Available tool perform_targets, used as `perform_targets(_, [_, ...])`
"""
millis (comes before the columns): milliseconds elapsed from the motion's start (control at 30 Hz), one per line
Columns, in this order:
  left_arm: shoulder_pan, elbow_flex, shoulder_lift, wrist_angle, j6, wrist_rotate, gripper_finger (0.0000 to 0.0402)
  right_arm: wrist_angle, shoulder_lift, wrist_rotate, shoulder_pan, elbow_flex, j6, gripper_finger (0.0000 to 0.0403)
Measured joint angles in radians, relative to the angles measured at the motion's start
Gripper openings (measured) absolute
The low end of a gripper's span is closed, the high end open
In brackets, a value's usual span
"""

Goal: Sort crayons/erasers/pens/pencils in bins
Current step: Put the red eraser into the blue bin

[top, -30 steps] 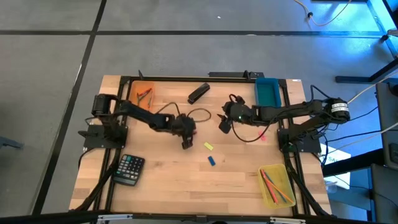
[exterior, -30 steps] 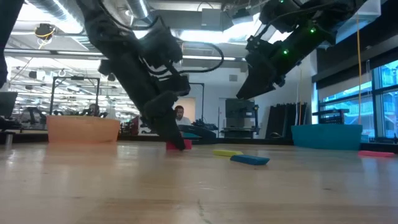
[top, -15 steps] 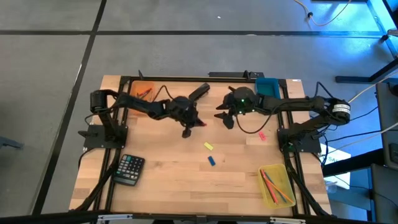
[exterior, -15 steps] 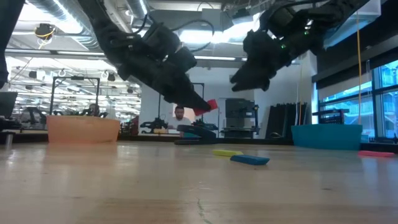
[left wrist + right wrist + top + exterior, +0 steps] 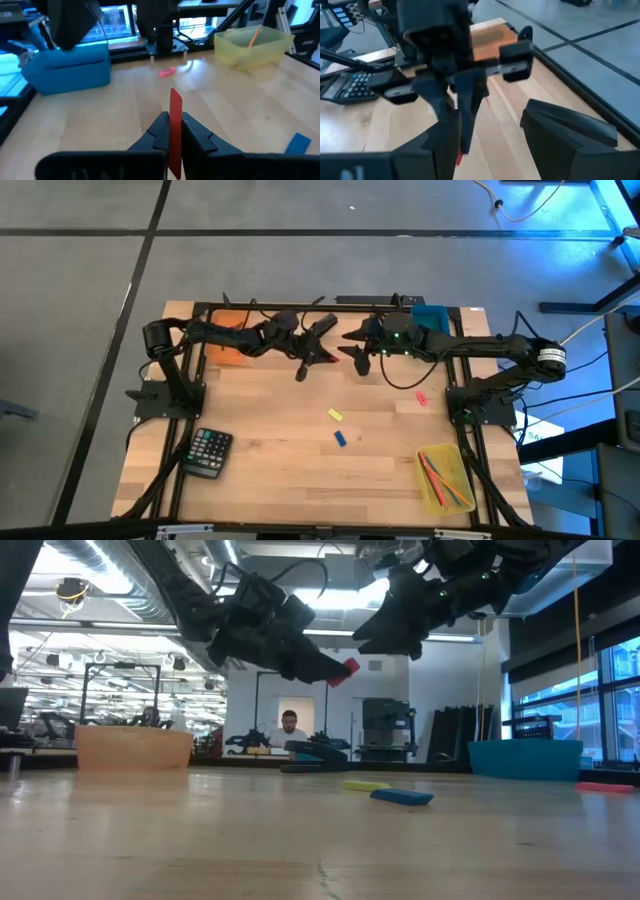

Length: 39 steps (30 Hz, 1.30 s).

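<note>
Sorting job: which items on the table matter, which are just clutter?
Job:
- red eraser in left tool
- yellow eraser, blue eraser, pink eraser
- orange bin, teal bin, yellow bin

Clutter:
- calculator
- black bar-shaped thing

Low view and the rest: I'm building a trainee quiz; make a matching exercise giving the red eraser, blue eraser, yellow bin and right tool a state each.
1 red eraser
2 blue eraser
3 yellow bin
4 right tool

a open, empty
b lying on the table
c holding long thin sticks
d gripped by the left tool, off the table

Pairs: 1-d, 2-b, 3-c, 4-a
</note>
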Motion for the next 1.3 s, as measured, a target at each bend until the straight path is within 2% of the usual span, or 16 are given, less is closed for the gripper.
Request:
perform_targets(600, [0.035, 0.01, -0.001, 0.061, 0.014, 0.026, 0.0016, 0.027, 0.081, -0.045, 0.0, 0.0, 0.015, 0.021])
perform_targets(733, [0.036, 0.01, -0.001, 0.061, 0.014, 0.026, 0.0016, 0.025, 0.081, -0.056, 0.0, 0.0, 0.015, 0.0175])
perform_targets(833, [0.036, 0.01, -0.001, 0.062, 0.002, 0.026, 0.0016, 0.026, 0.081, -0.103, 0.0, 0.0, 0.015, 0.0131])
perform_targets(1033, [0.035, 0.01, -0.001, 0.061, -0.012, 0.025, 0.0016, 0.026, 0.081, -0.124, 0.0, 0.0, 0.015, 0.0045])
perform_targets(1133, [0.033, 0.01, -0.001, 0.062, -0.015, 0.026, 0.0016, 0.026, 0.081, -0.124, 0.0, 0.0, 0.015, 0.0026])
perform_targets(1300, [0.034, 0.009, -0.001, 0.079, -0.074, 0.022, 0.0016, 0.028, 0.08, -0.122, 0.0, 0.0, 0.014, 0.002])
